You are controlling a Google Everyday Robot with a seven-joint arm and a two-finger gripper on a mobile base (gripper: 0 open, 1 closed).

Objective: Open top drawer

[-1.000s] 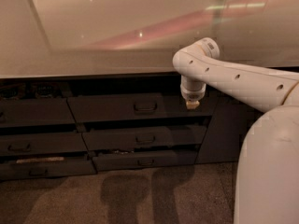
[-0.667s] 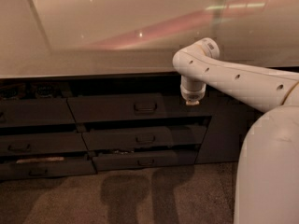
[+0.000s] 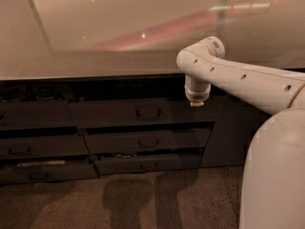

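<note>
Jaws now shut, near top drawer (image 3: 109,114), contents unseen

Pale glossy countertop (image 3: 119,32) over dark left drawer stack (image 3: 33,147), brown speckled floor (image 3: 143,204); tool (image 3: 197,101) below counter edge.

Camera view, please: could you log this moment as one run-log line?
task: open top drawer | tool: pointing down, image-right of drawer handle, apart from it | arm: reaching in from image right | handle: not grasped

Pale countertop (image 3: 119,42) tops drawer cabinet (image 3: 229,132) on brown floor (image 3: 200,202); gripper (image 3: 197,102) just below its edge
</note>
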